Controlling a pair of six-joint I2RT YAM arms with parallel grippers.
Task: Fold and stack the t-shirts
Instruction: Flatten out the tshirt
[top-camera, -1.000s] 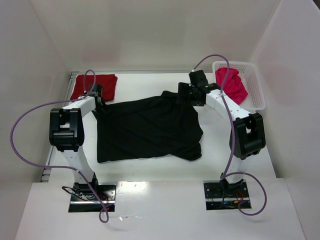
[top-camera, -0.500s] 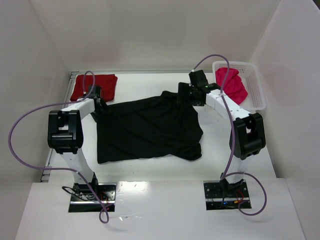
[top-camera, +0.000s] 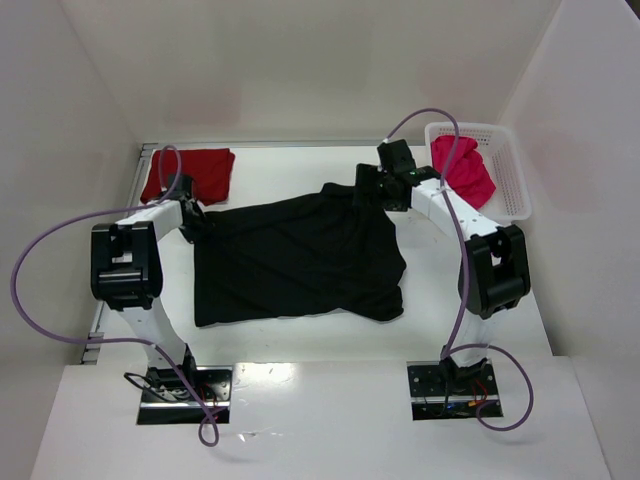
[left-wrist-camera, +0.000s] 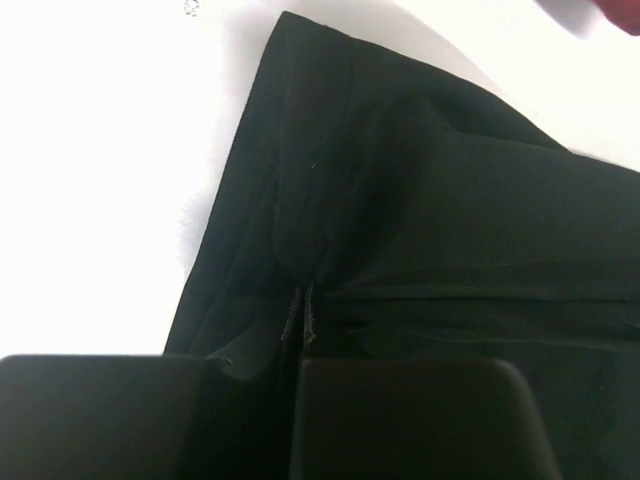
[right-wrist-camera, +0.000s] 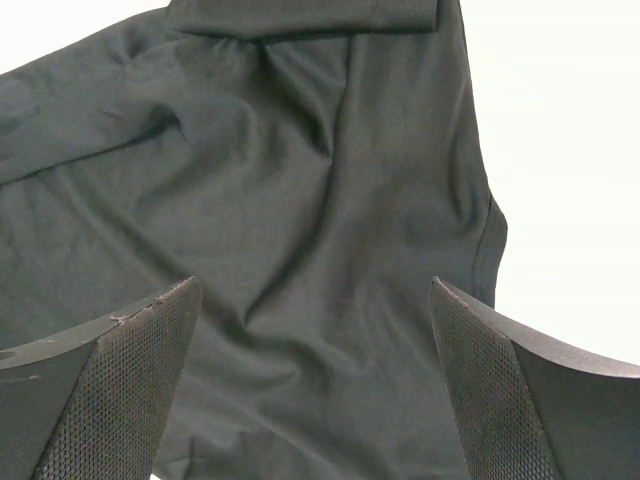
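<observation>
The black t-shirt (top-camera: 295, 255) lies spread on the white table, wrinkled. My left gripper (top-camera: 192, 222) is shut on its far left corner; in the left wrist view the cloth (left-wrist-camera: 420, 230) bunches into the closed jaws (left-wrist-camera: 300, 330). My right gripper (top-camera: 375, 195) is open just above the shirt's far right part; the right wrist view shows black cloth (right-wrist-camera: 300, 250) between the spread fingers (right-wrist-camera: 130, 360). A folded dark red t-shirt (top-camera: 190, 172) lies at the far left. A pink-red t-shirt (top-camera: 462, 170) is crumpled in the basket.
A white mesh basket (top-camera: 505, 175) stands at the far right by the wall. White walls enclose the table on three sides. Both arm bases sit at the near edge, with purple cables looping out from them.
My left gripper has just closed on the shirt corner. The right gripper has barely moved.
</observation>
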